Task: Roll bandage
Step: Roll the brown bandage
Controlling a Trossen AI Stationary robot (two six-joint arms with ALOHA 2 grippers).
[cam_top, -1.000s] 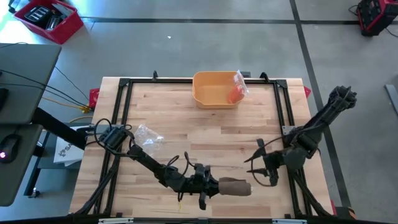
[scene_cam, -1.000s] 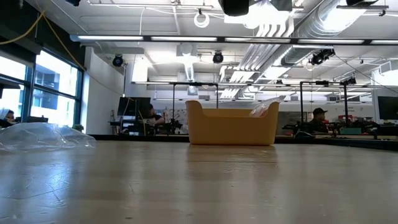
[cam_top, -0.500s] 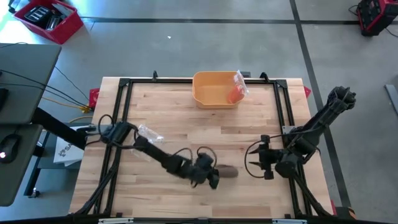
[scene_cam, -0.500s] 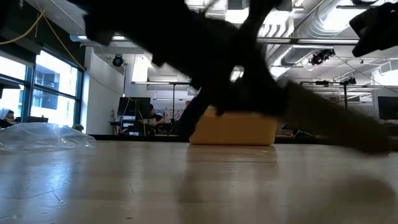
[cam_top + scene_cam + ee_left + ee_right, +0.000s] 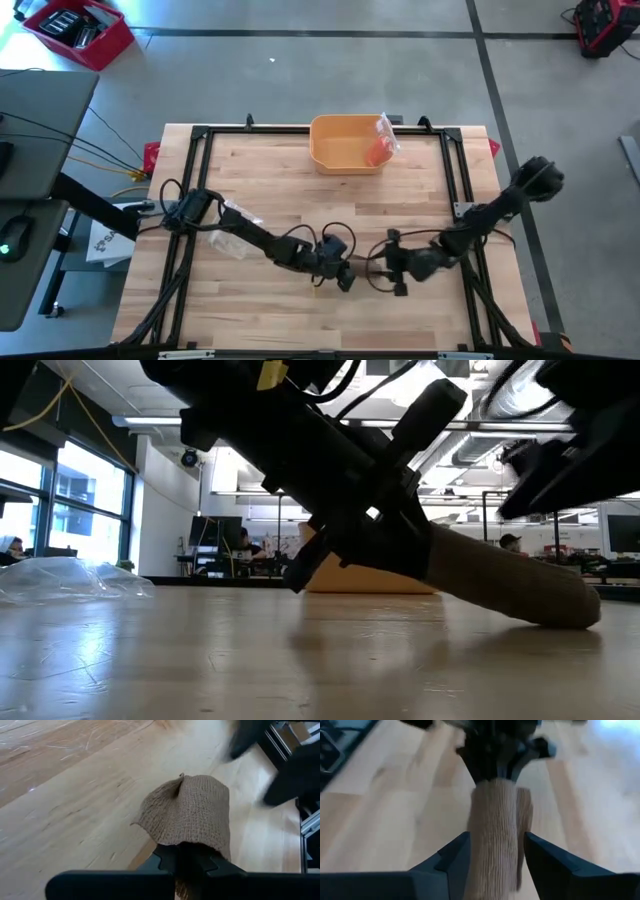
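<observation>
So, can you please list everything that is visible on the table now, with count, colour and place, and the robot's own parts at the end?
bandage roll: one, tan, near the front middle of the table, one end held, free end low by the wood
bin: one, yellow-orange, back edge of the table, middle
packet: one, clear with something orange inside, leaning in the bin's right side
plastic wrapper: one, clear, left part of the table, partly under the left arm
table: one, light wood with a black frame
left gripper: dark, fingers shut on one end of the bandage roll
right gripper: dark, fingers open on either side of the roll's other end, not yet closed
</observation>
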